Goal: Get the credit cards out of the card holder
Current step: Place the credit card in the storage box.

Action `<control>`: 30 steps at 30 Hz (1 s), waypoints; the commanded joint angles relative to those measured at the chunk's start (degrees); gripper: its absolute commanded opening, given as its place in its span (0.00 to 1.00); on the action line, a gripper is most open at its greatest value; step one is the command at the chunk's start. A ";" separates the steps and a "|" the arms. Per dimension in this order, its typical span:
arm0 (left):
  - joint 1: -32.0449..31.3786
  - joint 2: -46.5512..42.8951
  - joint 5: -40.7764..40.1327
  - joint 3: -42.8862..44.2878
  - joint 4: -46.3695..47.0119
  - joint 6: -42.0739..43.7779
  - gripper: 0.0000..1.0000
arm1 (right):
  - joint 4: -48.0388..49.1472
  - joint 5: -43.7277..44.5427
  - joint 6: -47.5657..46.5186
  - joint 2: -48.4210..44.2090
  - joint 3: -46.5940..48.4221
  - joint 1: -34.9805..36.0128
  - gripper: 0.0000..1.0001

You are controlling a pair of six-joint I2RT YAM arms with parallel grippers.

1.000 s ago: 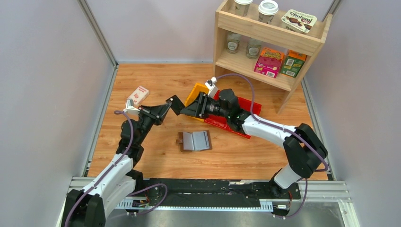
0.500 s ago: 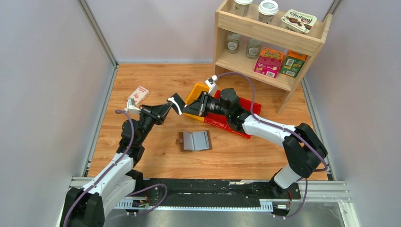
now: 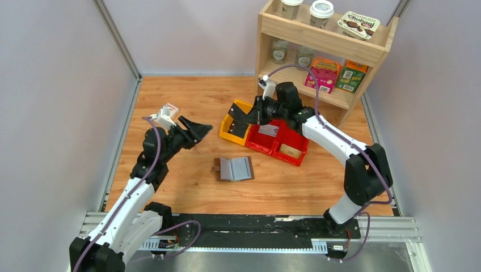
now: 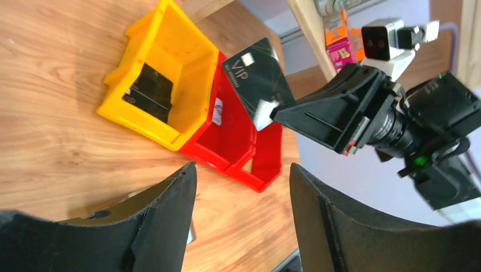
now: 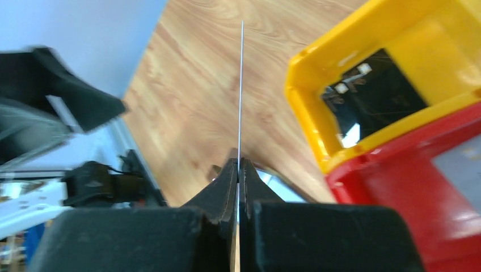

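Note:
The card holder (image 3: 233, 168) lies open on the wood table, grey-blue panels up, with no gripper near it. My right gripper (image 3: 252, 113) is shut on a black VIP credit card (image 4: 258, 73) and holds it above the yellow bin (image 3: 230, 129). The right wrist view shows this card edge-on (image 5: 240, 85) between the closed fingers (image 5: 227, 181). Another black card (image 4: 150, 93) lies inside the yellow bin (image 4: 187, 62). My left gripper (image 3: 195, 129) is open and empty, left of the bins, its fingers (image 4: 164, 221) spread wide.
Two red bins (image 3: 278, 141) adjoin the yellow one; one holds a grey card (image 3: 268, 131), the other a brown card (image 3: 289, 151). A wooden shelf (image 3: 323, 51) with boxes and jars stands behind the right arm. A small white-and-red box (image 3: 169, 109) sits behind the left wrist.
The left gripper let go of the black card and stayed in about the same place. The right gripper shut on the card and carried it back and right, over the yellow bin.

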 commanded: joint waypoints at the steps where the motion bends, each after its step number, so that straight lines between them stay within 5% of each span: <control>1: 0.17 1.87 1.74 11.47 -22.68 20.96 0.71 | -15.91 5.12 -16.94 5.55 7.64 -0.42 0.00; 9: 0.26 1.18 1.13 15.80 -35.44 30.75 0.75 | -18.57 7.95 -24.95 15.41 14.94 -0.42 0.00; 21: 0.17 -1.64 3.14 17.29 -38.00 35.67 0.77 | -22.86 3.55 -30.22 25.34 23.56 0.28 0.00; 27: 0.26 -1.20 4.90 17.29 -37.38 35.32 0.78 | -26.56 7.85 -32.16 28.16 28.13 0.54 0.05; 30: 0.08 -0.59 5.69 17.29 -37.03 34.80 0.78 | -27.09 13.98 -31.29 27.46 29.45 0.63 0.16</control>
